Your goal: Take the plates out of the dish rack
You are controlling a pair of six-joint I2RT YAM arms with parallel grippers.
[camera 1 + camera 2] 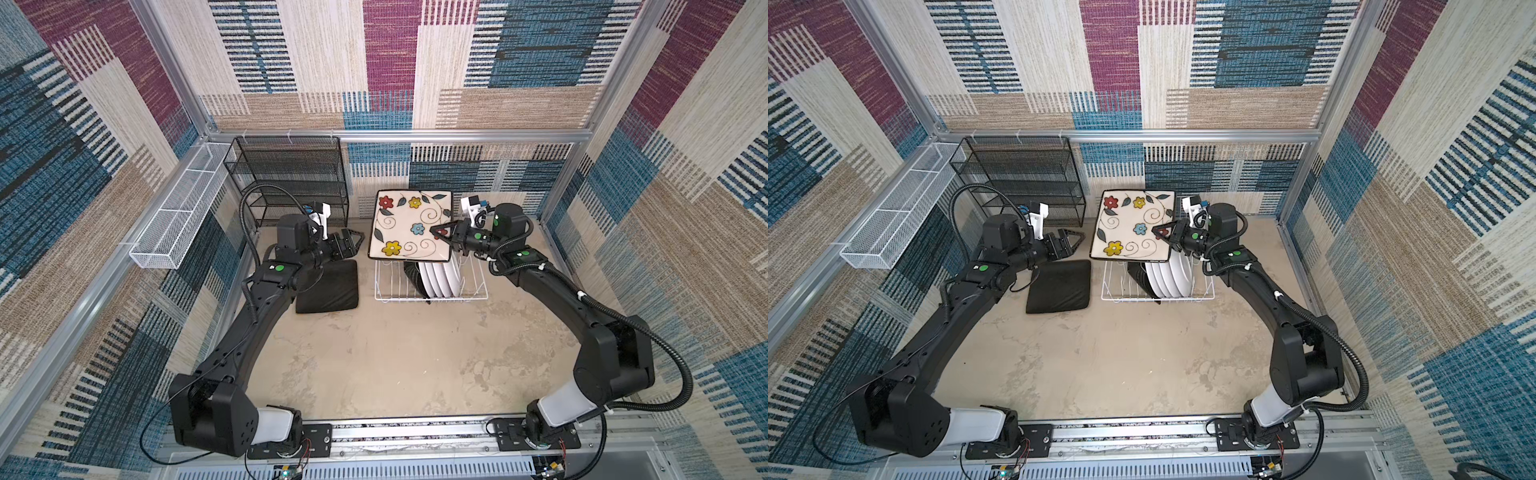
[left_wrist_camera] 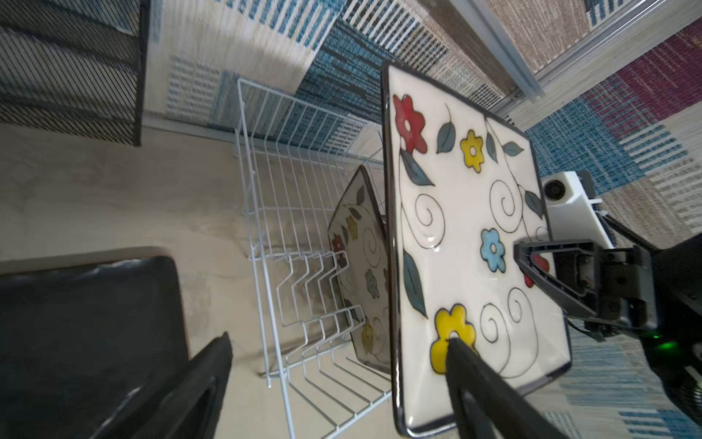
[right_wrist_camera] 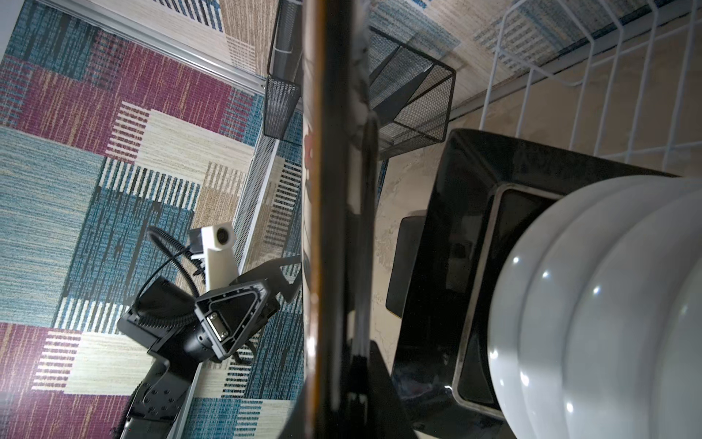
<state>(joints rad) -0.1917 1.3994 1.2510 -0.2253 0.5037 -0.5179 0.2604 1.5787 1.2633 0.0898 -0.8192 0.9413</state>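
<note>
A black mesh shelf (image 1: 291,178) stands at the far left against the back wall. A long white mesh basket (image 1: 174,216) hangs on the left wall beside it. On the table (image 1: 395,353), just left of the rack (image 1: 379,286), a black plate (image 1: 328,291) lies face down, partly under the left arm.

The rack sits toward the far side, and its left end shows only bare tines. Just left of its middle a square plate (image 2: 357,266) leans on edge with its floral face to the left. Right of it, close against its black back, four round plates (image 1: 440,276) stand on edge, packed together. Their white backs fill the lower right of the right wrist view.

The floral plate (image 1: 409,224) hangs above the rack, clear of the wires, and it faces the top camera. In both top views it hides the rack's far half.

The right claw (image 1: 434,231) is clamped on this plate's right edge by a red flower, with one finger on the face and the other behind it. The left claw (image 1: 358,244) gapes wide with nothing in it. It sits just left of the floral plate and near the black plate's far edge. In both top views a small gap shows between its fingertip and the floral plate's left edge.
</note>
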